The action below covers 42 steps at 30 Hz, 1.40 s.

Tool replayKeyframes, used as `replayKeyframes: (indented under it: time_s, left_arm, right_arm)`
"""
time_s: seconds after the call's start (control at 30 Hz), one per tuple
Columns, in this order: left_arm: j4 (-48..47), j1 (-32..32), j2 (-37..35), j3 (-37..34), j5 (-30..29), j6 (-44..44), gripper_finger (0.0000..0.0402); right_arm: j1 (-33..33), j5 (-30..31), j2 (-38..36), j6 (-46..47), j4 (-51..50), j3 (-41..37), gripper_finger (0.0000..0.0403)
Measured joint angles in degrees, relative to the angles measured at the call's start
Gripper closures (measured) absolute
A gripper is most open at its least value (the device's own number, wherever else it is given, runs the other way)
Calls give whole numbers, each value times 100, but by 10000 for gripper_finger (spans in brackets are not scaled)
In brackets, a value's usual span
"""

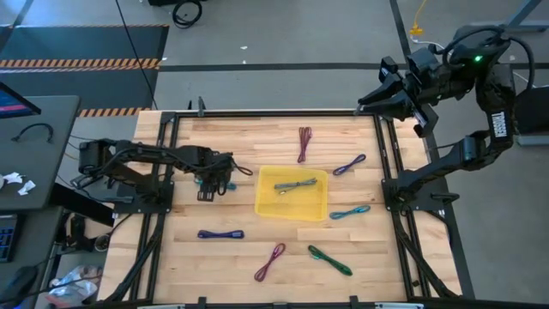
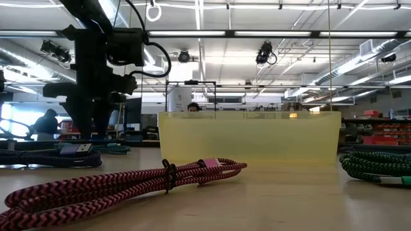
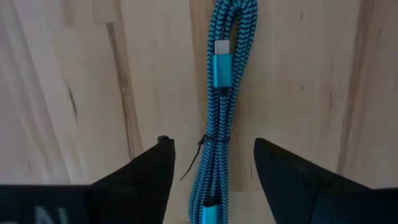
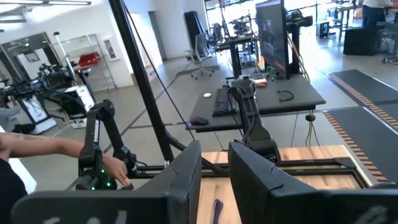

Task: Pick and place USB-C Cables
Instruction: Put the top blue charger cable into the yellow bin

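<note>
My left gripper (image 1: 210, 185) is down at the table left of the square yellow tray (image 1: 319, 206), open, its fingers standing on either side of a teal USB-C cable (image 3: 222, 81) that lies flat on the wood. The fingers lie across the bundle near its tie, with gaps on both sides. A grey cable (image 1: 296, 185) lies in the tray. Other cables lie on the table: maroon (image 1: 304, 144), purple (image 1: 349, 165), teal (image 1: 349, 212), dark purple (image 1: 220, 233), magenta (image 1: 269, 262), green (image 1: 330, 260). My right gripper (image 1: 371, 96) waits raised over the far right corner, open by a narrow gap.
Black frame rails (image 1: 383, 154) run along the table's sides and far edge. In the low view the magenta cable (image 2: 128, 183) lies nearest, with the tray wall (image 2: 250, 138) behind it. A person's hand (image 4: 118, 168) shows beyond the table's near side, on a separate black arm.
</note>
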Motion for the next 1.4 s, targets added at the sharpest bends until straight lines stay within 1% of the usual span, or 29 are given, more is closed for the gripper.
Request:
replayKeyframes:
  time_s: [0.2, 0.6, 0.73, 0.83, 0.9, 0.97, 1.13, 1.27, 1.33, 1.4]
  left_arm:
    - [65, 161, 63, -3, 187, 44, 177]
    - [366, 151, 670, -2, 237, 130, 178]
    - [360, 154, 838, 12, 281, -30, 189]
    - [334, 158, 882, 18, 445, -191, 212]
    - [322, 158, 884, 15, 503, -338, 238]
    - [302, 158, 884, 12, 555, -490, 271]
    - [274, 151, 883, 15, 590, -790, 373]
    - [142, 154, 897, 100, 660, -1193, 378]
    - [-181, 157, 917, 326, 827, -1483, 378]
    - [-511, 157, 908, 719, 1011, -1703, 378]
  right_arm:
    - [0, -1, 0, 0, 15, 0, 316]
    - [0, -2, -2, 0, 13, 0, 317]
    - [0, -2, -2, 2, 14, 0, 317]
    - [0, -2, -2, 2, 13, 0, 317]
    - [0, -1, -4, 2, 14, 0, 317]
    - [0, -2, -4, 2, 15, 0, 317]
    - [0, -2, -4, 2, 15, 0, 317]
    - [0, -2, -4, 1, 15, 0, 317]
    - [0, -2, -4, 0, 15, 0, 317]
    - [0, -2, -4, -5, 15, 0, 317]
